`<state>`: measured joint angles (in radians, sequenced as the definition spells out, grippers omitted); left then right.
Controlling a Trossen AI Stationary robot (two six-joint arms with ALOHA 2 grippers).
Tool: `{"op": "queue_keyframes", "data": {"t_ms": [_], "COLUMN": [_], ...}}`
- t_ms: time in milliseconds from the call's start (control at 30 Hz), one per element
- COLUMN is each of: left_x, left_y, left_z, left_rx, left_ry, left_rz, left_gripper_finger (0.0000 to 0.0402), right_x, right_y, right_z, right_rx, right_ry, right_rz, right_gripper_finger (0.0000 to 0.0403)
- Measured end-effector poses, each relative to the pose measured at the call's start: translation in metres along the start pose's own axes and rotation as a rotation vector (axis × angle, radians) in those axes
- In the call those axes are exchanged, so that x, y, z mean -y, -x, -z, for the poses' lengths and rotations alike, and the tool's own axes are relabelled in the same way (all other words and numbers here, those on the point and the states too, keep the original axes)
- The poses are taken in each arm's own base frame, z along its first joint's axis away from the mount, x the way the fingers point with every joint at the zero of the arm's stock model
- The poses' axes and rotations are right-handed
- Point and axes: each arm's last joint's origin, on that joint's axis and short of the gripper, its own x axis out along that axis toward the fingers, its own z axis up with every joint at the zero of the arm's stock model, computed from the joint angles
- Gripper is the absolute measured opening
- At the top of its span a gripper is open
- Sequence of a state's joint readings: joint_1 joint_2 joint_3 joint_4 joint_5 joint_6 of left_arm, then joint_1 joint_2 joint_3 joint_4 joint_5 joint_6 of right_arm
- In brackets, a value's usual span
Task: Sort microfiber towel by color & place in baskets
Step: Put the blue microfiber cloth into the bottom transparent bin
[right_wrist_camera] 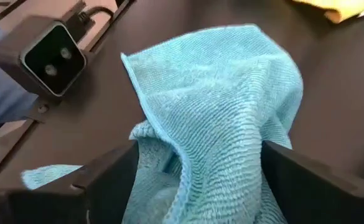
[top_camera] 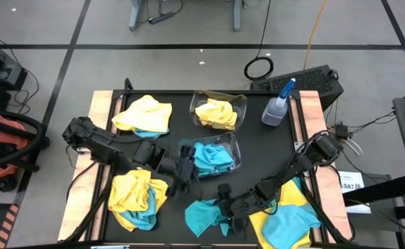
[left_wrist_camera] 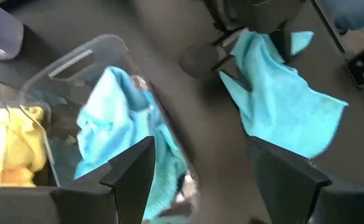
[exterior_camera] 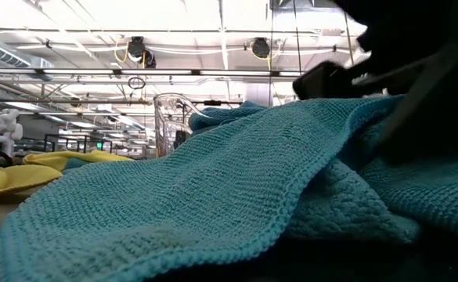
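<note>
Towel (right_wrist_camera: 225,106) — ribbed fuzzy cloth; baskets (top_camera: 238,104) — clear glossy plastic.

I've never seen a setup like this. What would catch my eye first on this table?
Bright yellow and turquoise cloths lie in heaps on the black table, and two clear tubs stand mid-table: one holds yellow cloths, the other turquoise ones. The right gripper, open, straddles a loose turquoise towel near the front edge, while the left gripper hangs open beside the turquoise tub. A spray bottle stands at the back.
</note>
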<state>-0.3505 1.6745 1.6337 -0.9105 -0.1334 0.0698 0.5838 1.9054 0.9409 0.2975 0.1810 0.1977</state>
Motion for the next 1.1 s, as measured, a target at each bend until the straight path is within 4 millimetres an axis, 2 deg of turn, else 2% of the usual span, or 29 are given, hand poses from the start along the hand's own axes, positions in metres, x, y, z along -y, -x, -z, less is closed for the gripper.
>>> {"op": "queue_keyframes", "data": {"t_ms": [100,200,367,500,533,767,933,1100], "left_x": [0.011,0.019,0.028,0.035,0.036,0.047,0.056,0.063], "left_y": [0.002,0.003,0.004,0.004,0.003,-0.001,-0.003,-0.007], "left_z": [0.001,0.002,0.005,0.008,0.008,0.015,0.018,0.024], "left_rx": [-0.018,-0.024,-0.050,-0.068,-0.072,-0.098,-0.108,-0.125], "left_ry": [0.001,-0.002,0.004,0.010,0.011,0.035,0.047,0.048], "left_rz": [-0.006,-0.007,-0.018,-0.025,-0.024,-0.012,-0.004,-0.001], "left_gripper_finger": [0.0258,0.0258,0.0258,0.0258,0.0258,0.0258,0.0258,0.0258], "right_x": [0.004,0.008,0.009,0.009,0.008,0.012,0.023,0.044], "right_y": [-0.008,-0.013,-0.013,-0.006,-0.004,0.030,0.069,0.110], "right_z": [0.005,0.009,0.009,0.001,-0.002,-0.033,-0.056,-0.072], "right_rx": [0.000,-0.015,-0.020,0.006,0.015,0.105,0.150,0.150], "right_ry": [-0.007,-0.010,0.010,0.070,0.088,0.174,0.240,0.253], "right_rz": [0.005,0.013,-0.007,-0.013,-0.012,0.026,0.185,0.365], "right_gripper_finger": [0.0305,0.0263,0.0147,0.0036,0.0020,0.0015,0.0005,0.0006]}}
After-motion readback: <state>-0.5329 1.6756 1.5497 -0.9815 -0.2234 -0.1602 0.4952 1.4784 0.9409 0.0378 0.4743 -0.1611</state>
